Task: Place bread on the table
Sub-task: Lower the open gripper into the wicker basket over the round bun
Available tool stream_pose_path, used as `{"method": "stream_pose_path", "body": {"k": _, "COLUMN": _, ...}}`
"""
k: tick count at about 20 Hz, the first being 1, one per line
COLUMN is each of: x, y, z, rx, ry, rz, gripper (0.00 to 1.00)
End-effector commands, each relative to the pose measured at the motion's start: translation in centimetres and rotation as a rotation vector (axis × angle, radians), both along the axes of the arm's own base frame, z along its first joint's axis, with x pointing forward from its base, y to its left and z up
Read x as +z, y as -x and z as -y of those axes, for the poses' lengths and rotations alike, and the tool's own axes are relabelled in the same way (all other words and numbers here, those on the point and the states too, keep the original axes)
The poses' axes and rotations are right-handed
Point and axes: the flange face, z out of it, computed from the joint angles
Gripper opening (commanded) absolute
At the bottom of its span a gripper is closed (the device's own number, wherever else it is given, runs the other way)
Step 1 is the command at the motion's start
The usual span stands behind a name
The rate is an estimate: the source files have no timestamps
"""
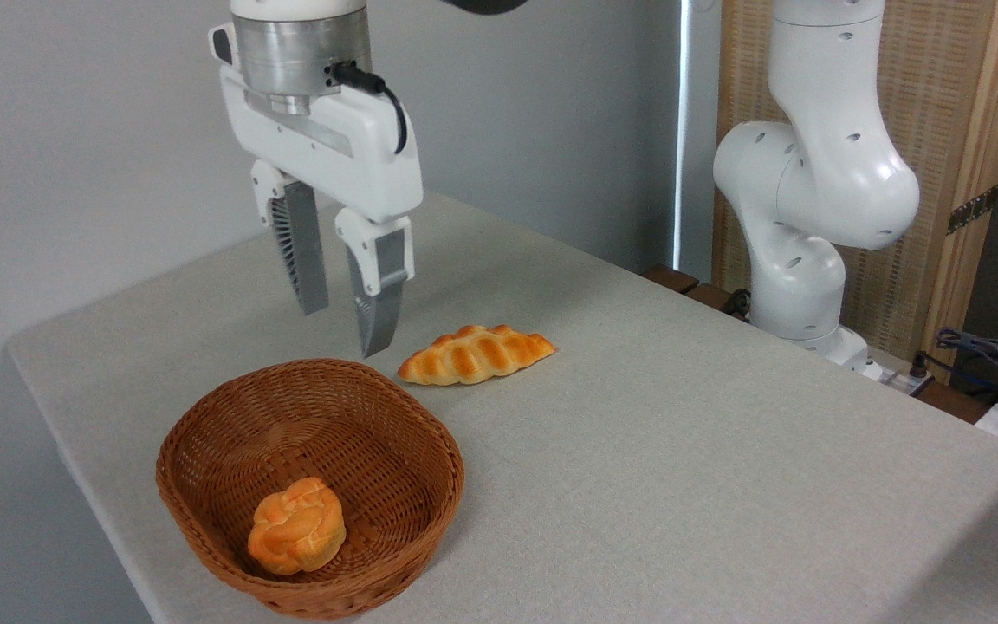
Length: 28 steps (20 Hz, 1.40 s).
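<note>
Bread: small round knotted bun, orange-golden, lumpy twisted top. It sits inside the wicker basket, on the basket floor toward the near wall, touching or almost touching that wall. Basket is brown, woven, oval, standing on the desk near the desk's front-left part.

Pincer hangs in the air above the desk, over the far rim of the basket, well apart from the bread. Fingers point down, slightly tilted. Jaws fully open, a clear gap between the two grey fingertips, nothing between them, holding nothing. One finger is ribbed on its side; the other reaches lower in the picture. White pincer body with a metal cylinder above it and a black cable plugged into the side.

Braided loaf: longer, paler, pointed ends, lies flat on the desk just right of the pincer tips and beyond the basket, not touching the basket.

Desk surface is light grey-beige, cloth-like, rounded corner at left. Robot arm base and lower joints, white, stand at the far right edge of the desk. Wooden panel behind the arm; cables at far right.
</note>
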Motion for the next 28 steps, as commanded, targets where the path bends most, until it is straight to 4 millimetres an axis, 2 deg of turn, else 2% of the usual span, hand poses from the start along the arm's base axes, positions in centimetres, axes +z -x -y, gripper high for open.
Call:
{"method": "stream_pose_path", "body": {"k": 1, "x": -1.5, "y": -1.2, "z": -0.2, "rx": -0.003, "ry": -0.012, "rz": 0.023, "gripper": 1.0}}
{"method": "stream_pose_path", "body": {"k": 8, "x": -6.2, "y": -4.4, "z": 0.5, "rx": -0.007, "ry": -0.015, "rz": 0.039, "gripper": 1.0}}
{"method": "stream_pose_path", "body": {"k": 14, "x": -10.5, "y": -4.8, "z": 1.0, "rx": -0.047, "ry": -0.022, "rz": 0.02, "gripper": 1.0}}
{"method": "stream_pose_path", "body": {"k": 16, "x": -11.1, "y": -5.3, "z": 0.9, "rx": -0.054, "ry": -0.025, "rz": 0.034, "gripper": 1.0}}
{"method": "stream_pose_path", "body": {"k": 23, "x": -15.1, "y": -7.3, "z": 1.0, "rx": -0.048, "ry": -0.027, "rz": 0.065, "gripper": 1.0}}
{"method": "stream_pose_path", "body": {"k": 28, "x": -16.4, "y": -7.7, "z": 1.2, "rx": -0.05, "ry": -0.028, "rz": 0.065, "gripper": 1.0}}
